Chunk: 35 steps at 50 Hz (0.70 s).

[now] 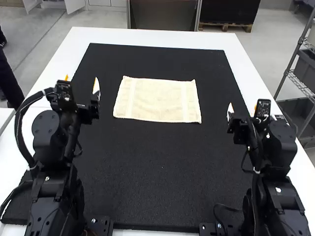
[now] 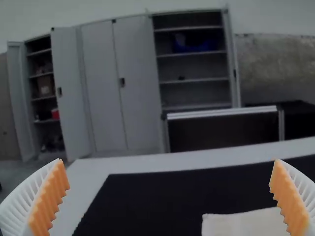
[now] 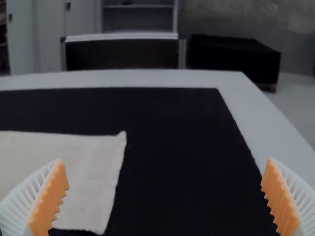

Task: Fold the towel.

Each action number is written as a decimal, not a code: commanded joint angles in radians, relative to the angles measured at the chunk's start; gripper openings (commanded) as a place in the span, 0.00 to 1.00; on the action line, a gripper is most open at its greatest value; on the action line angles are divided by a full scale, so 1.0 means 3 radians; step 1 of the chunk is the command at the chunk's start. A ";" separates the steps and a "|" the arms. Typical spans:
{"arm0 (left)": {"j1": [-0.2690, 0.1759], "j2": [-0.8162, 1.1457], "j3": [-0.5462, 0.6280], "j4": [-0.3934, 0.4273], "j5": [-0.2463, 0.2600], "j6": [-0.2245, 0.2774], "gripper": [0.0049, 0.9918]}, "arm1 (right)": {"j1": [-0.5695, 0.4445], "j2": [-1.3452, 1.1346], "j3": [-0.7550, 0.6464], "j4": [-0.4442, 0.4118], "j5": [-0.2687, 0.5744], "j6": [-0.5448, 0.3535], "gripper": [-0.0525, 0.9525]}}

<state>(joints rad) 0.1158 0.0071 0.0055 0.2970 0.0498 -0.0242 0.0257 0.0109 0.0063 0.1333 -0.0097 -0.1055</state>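
- Black mat [image 1: 162, 172] on our table [image 1: 142, 35] bears the towel [image 1: 157, 101], flat at far centre.
- Left hand [image 2: 169, 162] and right hand [image 3: 165, 161] are spread, empty.
- We judge no fold made; all folding remains.

In the high view you get bright, even light; the white desk [image 1: 157, 37] is close to washed out, while the black mat [image 1: 162, 172] swallows most of its detail. You can't tell where the light comes from. Both wrist views give you a dimmer scene. In the left one, the cupboards [image 2: 101, 88] look grey, their open shelves [image 2: 194, 93] sink into shadow, and their top line bends. In the right one, you see the desk's far edge bow gently.
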 commanded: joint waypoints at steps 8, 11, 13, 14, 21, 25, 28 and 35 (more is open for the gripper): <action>-0.0013 -0.0029 -0.0018 -0.0131 -0.0176 -0.0129 0.97 | -0.0040 -0.0021 -0.0021 0.0456 -0.0034 -0.0088 0.96; -0.0008 -0.0029 -0.0018 -0.0162 -0.0181 -0.0129 0.96 | -0.0045 -0.0021 -0.0021 0.0522 -0.0024 -0.0093 0.96; -0.0018 -0.0029 -0.0013 -0.0167 -0.0171 -0.0129 0.96 | -0.0055 -0.0021 -0.0021 0.0553 0.0002 -0.0103 0.96; -0.0018 -0.0029 -0.0018 -0.0156 -0.0156 -0.0129 0.95 | -0.0060 -0.0021 -0.0021 0.0563 0.0002 -0.0103 0.96; -0.0023 -0.0029 -0.0008 0.0069 -0.0033 -0.0129 0.91 | -0.0147 -0.0021 -0.0016 0.0711 -0.0111 -0.0042 0.95; -0.0023 -0.0018 0.0079 0.0099 0.0028 -0.0129 0.91 | -0.0168 -0.0011 0.0071 0.0798 -0.0223 0.0132 0.95; -0.0028 0.0022 0.0201 0.0094 0.0044 -0.0134 0.91 | -0.0173 0.0040 0.0194 0.0798 -0.0305 0.0249 0.95; -0.0059 0.0304 0.0575 0.0130 0.0049 -0.0134 0.92 | -0.0137 0.0429 0.0582 0.0829 -0.0336 0.0321 0.95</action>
<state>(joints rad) 0.1154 0.0444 0.0669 0.3138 0.0498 -0.0544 -0.0143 0.0620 0.0631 0.3580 -0.0765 -0.0570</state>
